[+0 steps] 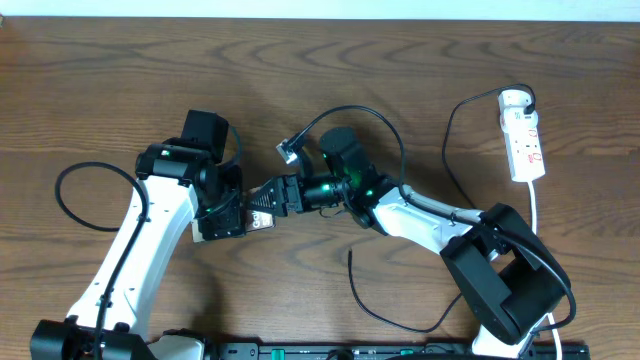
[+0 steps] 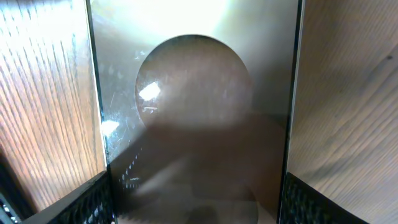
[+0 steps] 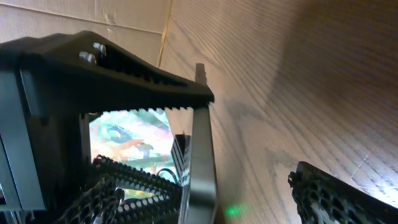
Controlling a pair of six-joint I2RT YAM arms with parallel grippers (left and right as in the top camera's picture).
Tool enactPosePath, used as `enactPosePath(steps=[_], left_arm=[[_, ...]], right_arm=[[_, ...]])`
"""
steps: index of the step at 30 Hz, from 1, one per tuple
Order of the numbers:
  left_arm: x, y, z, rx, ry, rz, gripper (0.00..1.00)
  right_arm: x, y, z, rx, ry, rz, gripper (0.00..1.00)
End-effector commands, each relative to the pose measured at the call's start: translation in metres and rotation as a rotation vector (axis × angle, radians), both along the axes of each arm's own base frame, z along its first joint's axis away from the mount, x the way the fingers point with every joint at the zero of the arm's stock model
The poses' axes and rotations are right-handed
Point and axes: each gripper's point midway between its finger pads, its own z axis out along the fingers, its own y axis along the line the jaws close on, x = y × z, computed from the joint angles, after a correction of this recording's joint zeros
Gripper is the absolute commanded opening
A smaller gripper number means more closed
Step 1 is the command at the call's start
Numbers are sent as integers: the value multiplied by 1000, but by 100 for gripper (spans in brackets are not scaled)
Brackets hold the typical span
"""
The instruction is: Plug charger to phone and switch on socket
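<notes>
The phone (image 2: 196, 93) sits between the left fingers (image 2: 93, 202). They stand wide apart, one on each long edge, and they seem to clamp it across its width. Its back, with the round patch, faces the left wrist camera. It is lifted well off the table.

The right fingers (image 3: 339, 196) are spread wide and hold nothing that I can see. They reach in from the other side, and in the right wrist view the thin edge of the phone stands between them, apart from the finger on the right. What the finger on the left touches is not clear, because black parts cross there.

The charger (image 1: 310, 127) is not yet in the phone. From overhead its plug (image 1: 289, 151) is free, just beside the right wrist and a little away from the phone, and no fingers hold it. The other end of the black cable seems to go into the socket (image 1: 522, 135), which lies well apart at the right side of the table.

In my judgement the task is at an early step. The phone is secured, but the plug must still be picked up, lined up with the port and pushed in. After that the socket must be switched on. Its red marks are too small to say if it is on or off.
</notes>
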Motion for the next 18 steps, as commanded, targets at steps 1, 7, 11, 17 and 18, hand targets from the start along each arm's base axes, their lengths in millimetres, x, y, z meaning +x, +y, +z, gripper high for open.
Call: enactPosePath(steps=[1,7,11,17,18], left_arm=[[2,-6,9,-32,-19,13,7],[3,-9,9,-53,-17,25,7],[3,-12,10,-69,-17,26,7],[2,-17,10,-70,-17,14,7],[2,-18,10,-71,-15,14,7]], right_arm=[[-1,7,9,14,16,-3,88],[-5,12,12,24,32,-1,87],[-6,13,12,18,44,-9,86],[-9,16,11,13,49,-13,84],[-9,17,11,12,48,-13,83]])
